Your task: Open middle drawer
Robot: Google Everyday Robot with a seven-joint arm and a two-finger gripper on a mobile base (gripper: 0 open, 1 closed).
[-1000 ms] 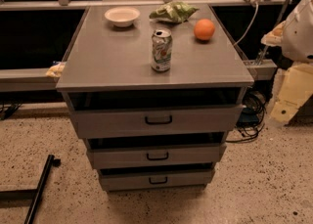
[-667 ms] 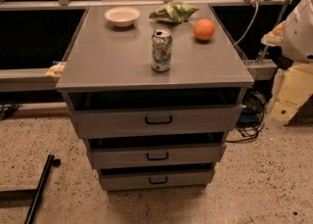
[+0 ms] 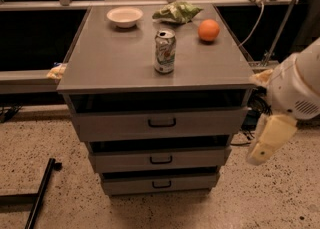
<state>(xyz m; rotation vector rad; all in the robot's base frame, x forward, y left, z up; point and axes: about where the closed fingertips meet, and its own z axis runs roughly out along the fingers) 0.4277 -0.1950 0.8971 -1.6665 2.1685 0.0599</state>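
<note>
The arm has come down and a little toward the cabinet since the earlier frame. Its pale gripper (image 3: 270,140) is now hanging just right of the cabinet, level with the top drawer (image 3: 161,122) and the middle drawer (image 3: 160,159) and touching neither. The gripper is wide open.

The middle drawer is sitting between the top drawer and the bottom drawer (image 3: 160,183). Its front is facing the camera, with its long axis running left to right. The small black handle (image 3: 161,160) is lying along that axis at the centre.

On the worktop (image 3: 115,68) a can (image 3: 165,51) is standing upright near the middle. A bowl (image 3: 124,16), a green bag (image 3: 177,12) and an orange (image 3: 208,30) are lying along the far edge.
</note>
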